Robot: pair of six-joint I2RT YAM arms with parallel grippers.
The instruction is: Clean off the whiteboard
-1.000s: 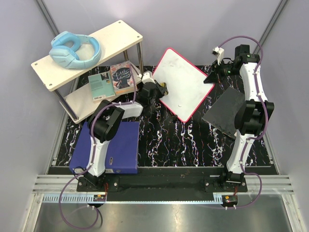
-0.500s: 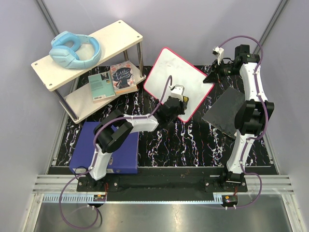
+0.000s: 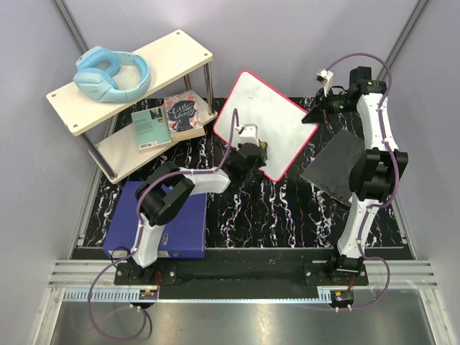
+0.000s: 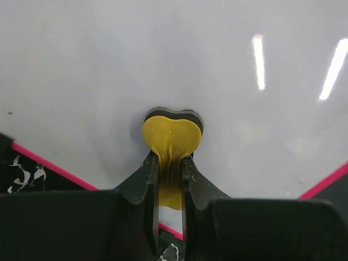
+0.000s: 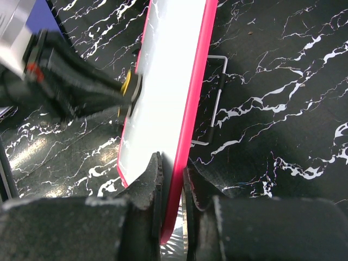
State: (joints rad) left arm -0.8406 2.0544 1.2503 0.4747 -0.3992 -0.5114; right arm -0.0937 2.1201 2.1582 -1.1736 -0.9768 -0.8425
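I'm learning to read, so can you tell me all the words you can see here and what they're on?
"Little": seems to be the first word on the flowery book on the lower shelf; the rest is too small to read.
Teal book beside it: print too small to read.
Whiteboard: no writing visible.
Yellow eraser: no words.
Blue binder: no label visible.

Whiteboard (image 3: 264,123) toward the back of mid-tabletop (image 3: 273,208), tilted up. Eraser (image 4: 172,136) flat against its face near the lower corner, pinched in left fingers (image 4: 142,179). Right fingers (image 5: 147,182) clamped over the board's right-hand edge. Dark grey slab just right of the board, beside the right arm. Binder (image 3: 194,223) near left. Shelf unit (image 3: 165,61) far left: headphones (image 3: 111,74) on top, two books (image 3: 180,115) on the lower shelf.
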